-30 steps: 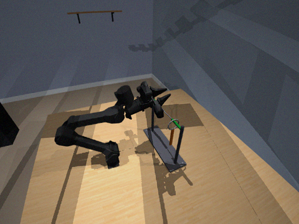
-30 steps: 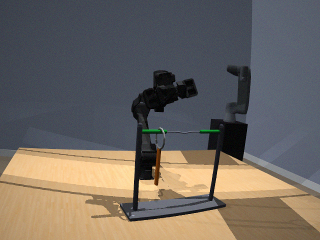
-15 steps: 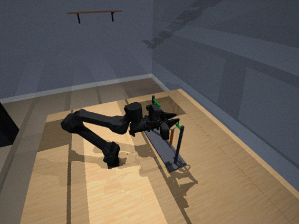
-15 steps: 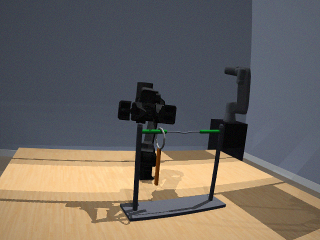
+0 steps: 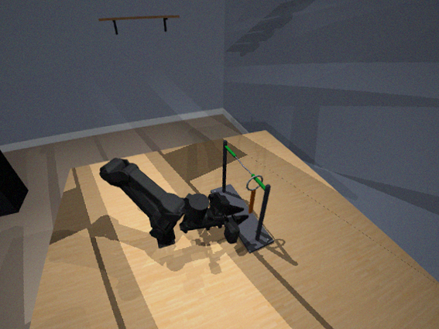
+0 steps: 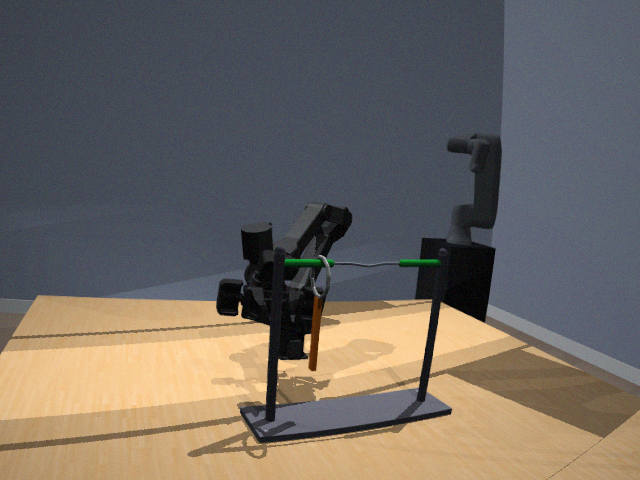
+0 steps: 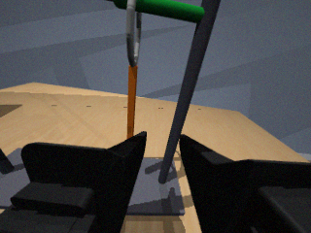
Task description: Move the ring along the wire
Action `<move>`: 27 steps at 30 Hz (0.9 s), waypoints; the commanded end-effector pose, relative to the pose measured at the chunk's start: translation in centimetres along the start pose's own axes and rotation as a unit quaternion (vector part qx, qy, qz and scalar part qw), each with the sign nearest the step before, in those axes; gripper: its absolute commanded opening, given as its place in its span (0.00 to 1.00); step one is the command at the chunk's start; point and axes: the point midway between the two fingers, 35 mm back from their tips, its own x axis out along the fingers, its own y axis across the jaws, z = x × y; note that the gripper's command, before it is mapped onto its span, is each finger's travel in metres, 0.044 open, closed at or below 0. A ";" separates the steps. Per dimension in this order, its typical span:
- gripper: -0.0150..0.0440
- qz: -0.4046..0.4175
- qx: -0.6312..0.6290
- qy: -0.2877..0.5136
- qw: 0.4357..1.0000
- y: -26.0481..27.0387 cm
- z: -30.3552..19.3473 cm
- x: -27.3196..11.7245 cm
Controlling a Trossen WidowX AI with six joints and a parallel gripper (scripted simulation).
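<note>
The ring (image 5: 247, 185) (image 6: 328, 279) (image 7: 129, 41) hangs around the green part (image 5: 260, 181) (image 6: 299, 262) (image 7: 170, 10) beside the near post (image 5: 263, 212) (image 6: 275, 335) (image 7: 191, 73). Its orange handle (image 5: 251, 202) (image 6: 314, 333) (image 7: 131, 102) points down. My gripper (image 5: 245, 212) (image 7: 162, 137) is partly open and empty, on the arm's side of the handle. In the wrist view the handle is left of the finger gap, its lower end hidden behind the left finger; the post crosses the gap. The thin grey wire (image 5: 244, 164) (image 6: 368, 265) leads to the other green part (image 5: 231, 151) (image 6: 419, 262).
The far post (image 5: 224, 165) (image 6: 433, 330) (image 7: 6, 162) stands at the other end of the grey base plate (image 6: 351, 413) (image 7: 151, 199). The base plate rests on the wooden table (image 5: 210, 320) (image 6: 129, 361). Another arm (image 6: 485, 191) stands on a black pedestal in the background.
</note>
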 end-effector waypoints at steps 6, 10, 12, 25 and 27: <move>0.53 0.061 0.032 0.028 0.997 3.6 -8.0 -2.4; 0.53 0.061 0.032 0.028 0.997 3.6 -8.0 -2.4; 0.53 0.060 0.031 0.027 0.997 3.6 -7.8 -2.3; 0.53 0.051 0.031 -0.009 0.998 3.8 -3.3 1.6; 0.53 0.051 0.032 -0.010 0.998 3.8 -3.2 1.6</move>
